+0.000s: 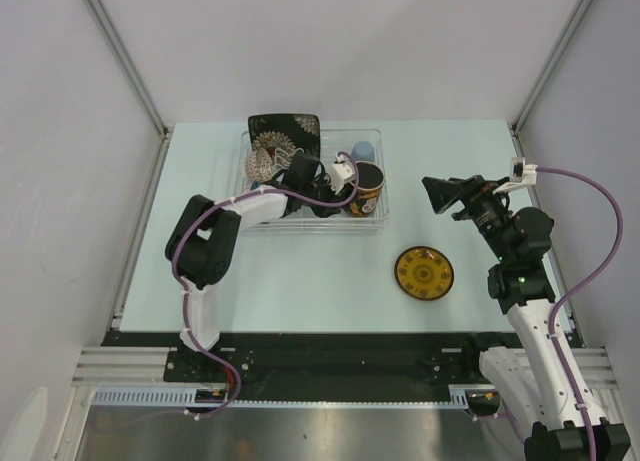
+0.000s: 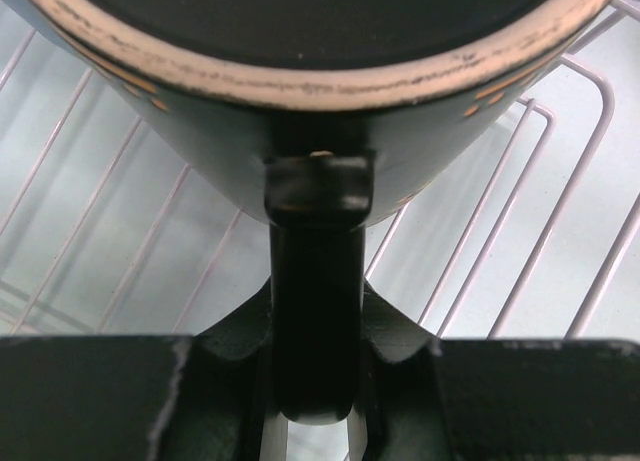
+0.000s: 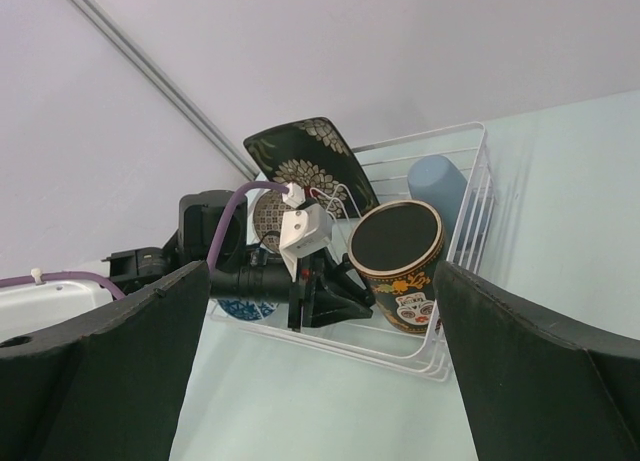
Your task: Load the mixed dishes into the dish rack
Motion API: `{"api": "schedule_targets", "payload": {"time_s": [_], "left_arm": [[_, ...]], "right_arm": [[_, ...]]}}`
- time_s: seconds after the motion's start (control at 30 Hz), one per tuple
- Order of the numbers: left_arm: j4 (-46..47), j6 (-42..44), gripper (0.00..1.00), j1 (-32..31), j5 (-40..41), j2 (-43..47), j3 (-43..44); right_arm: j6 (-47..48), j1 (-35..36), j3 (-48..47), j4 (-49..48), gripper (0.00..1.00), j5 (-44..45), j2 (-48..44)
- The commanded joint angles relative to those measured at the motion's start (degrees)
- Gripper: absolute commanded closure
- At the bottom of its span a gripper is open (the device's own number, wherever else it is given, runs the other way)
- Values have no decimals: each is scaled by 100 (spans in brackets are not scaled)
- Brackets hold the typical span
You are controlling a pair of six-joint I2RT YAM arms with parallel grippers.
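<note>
Top external view: the dark floral mug [image 1: 366,193] is being held inside the dish rack [image 1: 300,225], at its near right corner, by the left gripper [image 1: 343,189]. On the left wrist camera, the handle [image 2: 315,281] of the mug is being clamped between the jaws. The mug's rim is filling the top of that picture, and the rack's wires are being seen below it. On the right wrist camera, the mug is being shown tilted, its mouth turned toward the right arm. The pale blue cup [image 1: 364,149] is being carried in the rack just behind the mug. The black square plate [image 1: 285,133] is being propped on edge at the far left corner, beside the beige bowl [image 1: 264,161]. The yellow saucer [image 1: 424,272] is being borne by the table [image 1: 300,281], outside the rack. The right gripper [image 1: 438,194] is being held in the air well to the right of the rack, its fingers spread wide with nothing between them.
</note>
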State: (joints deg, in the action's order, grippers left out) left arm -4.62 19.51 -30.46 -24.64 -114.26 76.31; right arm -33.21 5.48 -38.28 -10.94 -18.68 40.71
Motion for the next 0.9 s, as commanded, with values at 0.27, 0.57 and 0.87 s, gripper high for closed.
{"api": "schedule_targets", "payload": {"time_s": [0.27, 0.57, 0.87], "left_arm": [[955, -298, 100, 180, -120, 580, -178], [876, -61, 100, 181, -216, 571, -134], [288, 413, 81, 40, -199, 203, 41]], "right_arm": [[-150, -20, 154, -233, 0, -57, -2], [-230, -11, 304, -321, 1, -75, -37], [-265, -11, 295, -418, 0, -40, -19]]}}
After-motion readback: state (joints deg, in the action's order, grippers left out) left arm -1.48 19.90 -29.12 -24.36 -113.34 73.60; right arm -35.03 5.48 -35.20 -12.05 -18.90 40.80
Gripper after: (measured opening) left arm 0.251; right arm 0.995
